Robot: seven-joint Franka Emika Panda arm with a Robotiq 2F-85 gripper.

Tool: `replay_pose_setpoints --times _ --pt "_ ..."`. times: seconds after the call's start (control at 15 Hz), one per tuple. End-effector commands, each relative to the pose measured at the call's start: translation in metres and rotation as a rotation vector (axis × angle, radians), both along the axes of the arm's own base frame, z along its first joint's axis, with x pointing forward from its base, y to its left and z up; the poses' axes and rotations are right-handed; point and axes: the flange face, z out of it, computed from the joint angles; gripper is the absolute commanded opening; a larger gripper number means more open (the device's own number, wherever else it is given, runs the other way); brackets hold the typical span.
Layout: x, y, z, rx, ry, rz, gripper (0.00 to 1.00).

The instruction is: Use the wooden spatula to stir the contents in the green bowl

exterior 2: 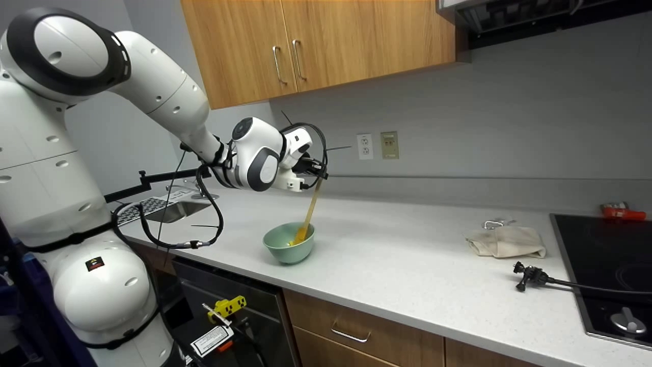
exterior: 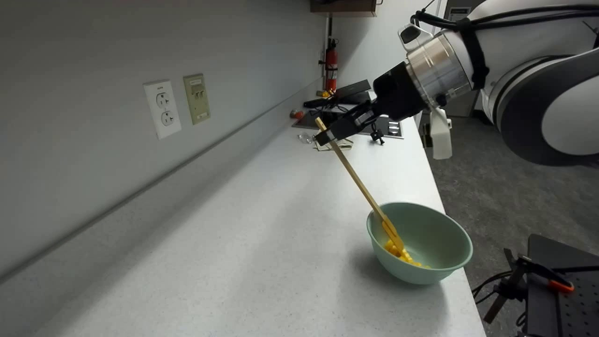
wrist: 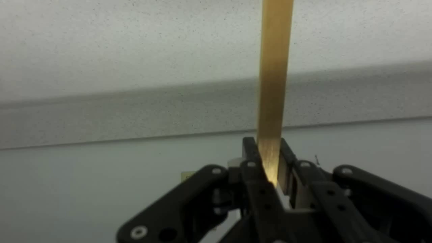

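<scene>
Wooden spatula (exterior: 359,182), pinched in my pincer (wrist: 268,150) above and beside the green bowl (exterior: 440,236), slants down into it, so I should circle low and slow through the yellow pieces (exterior: 406,258) inside without shoving the bowl.

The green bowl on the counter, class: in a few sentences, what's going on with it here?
A robot arm has its gripper closed on a wooden spatula, near the upper end. The spatula slants down into the green bowl, its lower end at the yellow pieces inside. The bowl stands on the white counter. It looks like stirring, though these pictures alone cannot show whether the spatula is moving.
</scene>
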Motion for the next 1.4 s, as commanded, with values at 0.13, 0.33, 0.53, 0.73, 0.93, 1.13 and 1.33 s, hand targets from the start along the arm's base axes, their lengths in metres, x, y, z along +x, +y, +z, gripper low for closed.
replay_pose_setpoints --times 0.13,0.33,0.53,0.73,0.93,1.13,1.33 --pt "-0.004 0.024 0.004 0.006 0.012 0.046 0.04" --pt "-0.003 0.026 0.001 0.002 0.02 0.051 0.04" --pt "0.002 0.018 0.002 -0.007 0.01 0.039 0.04" --pt "0.009 0.001 0.007 -0.013 -0.011 0.014 0.04" --pt "0.015 -0.013 0.012 -0.019 -0.028 -0.013 0.04" --pt "0.017 -0.018 0.015 -0.009 -0.037 -0.025 0.04" --pt "0.013 -0.003 0.01 -0.002 -0.015 -0.004 0.04"
